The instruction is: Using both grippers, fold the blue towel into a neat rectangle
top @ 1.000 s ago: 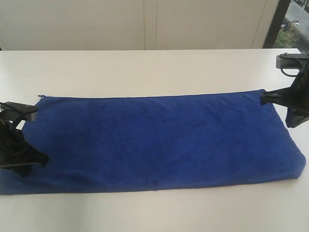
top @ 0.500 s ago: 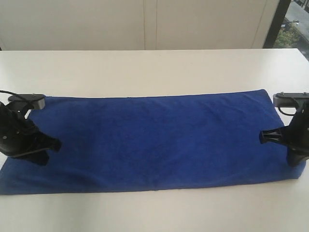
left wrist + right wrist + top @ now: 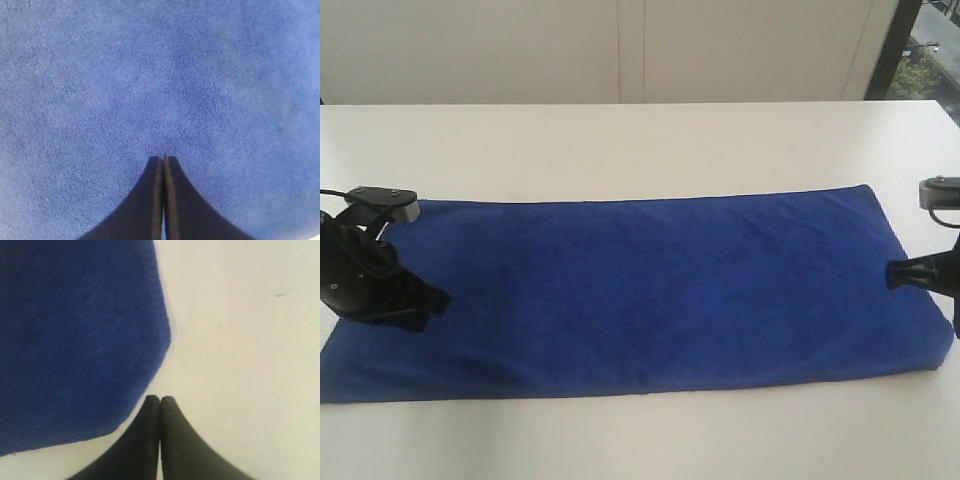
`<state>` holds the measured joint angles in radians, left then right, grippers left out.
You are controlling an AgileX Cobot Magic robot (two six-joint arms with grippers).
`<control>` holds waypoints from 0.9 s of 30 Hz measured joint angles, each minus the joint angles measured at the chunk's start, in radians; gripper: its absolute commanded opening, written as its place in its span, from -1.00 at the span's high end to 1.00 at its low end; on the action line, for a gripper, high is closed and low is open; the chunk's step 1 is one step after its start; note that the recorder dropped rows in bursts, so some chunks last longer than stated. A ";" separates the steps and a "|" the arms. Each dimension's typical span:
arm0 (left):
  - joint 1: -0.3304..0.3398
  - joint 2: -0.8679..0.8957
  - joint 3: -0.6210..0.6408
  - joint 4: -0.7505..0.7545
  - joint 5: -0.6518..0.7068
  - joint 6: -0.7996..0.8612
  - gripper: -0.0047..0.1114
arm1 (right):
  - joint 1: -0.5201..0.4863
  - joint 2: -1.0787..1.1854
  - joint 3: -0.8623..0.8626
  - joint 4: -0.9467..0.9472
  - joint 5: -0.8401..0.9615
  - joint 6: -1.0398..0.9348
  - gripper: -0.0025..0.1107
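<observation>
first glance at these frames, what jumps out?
A big blue towel lies spread flat on the white table, running almost the full width of the exterior view. The left gripper sits shut over the towel's left end and holds nothing. The right gripper is shut at the towel's right end, and its wrist view shows the tips just off the towel's edge.

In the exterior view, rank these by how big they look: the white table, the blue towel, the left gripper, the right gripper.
1. white table
2. blue towel
3. left gripper
4. right gripper: it shows less, but the picture's edge cuts it off, so its order against the left gripper is unsure.
</observation>
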<state>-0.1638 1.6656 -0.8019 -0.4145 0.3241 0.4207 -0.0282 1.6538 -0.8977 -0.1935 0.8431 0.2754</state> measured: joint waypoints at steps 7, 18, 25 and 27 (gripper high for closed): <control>0.000 0.010 0.004 -0.007 0.007 0.002 0.92 | 0.000 0.010 0.077 -0.078 -0.064 0.109 0.96; 0.000 0.016 0.004 -0.016 0.017 0.004 0.92 | 0.000 0.073 0.114 -0.068 -0.190 0.152 0.96; 0.000 0.016 0.004 -0.035 0.021 0.004 0.92 | 0.000 0.067 0.114 -0.033 -0.239 0.150 0.96; 0.000 0.016 0.004 -0.035 0.021 0.004 0.92 | 0.000 0.057 0.114 0.009 -0.276 0.127 0.96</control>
<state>-0.1638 1.6815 -0.7978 -0.4490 0.3450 0.4246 -0.0282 1.7106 -0.7842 -0.1843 0.5674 0.4020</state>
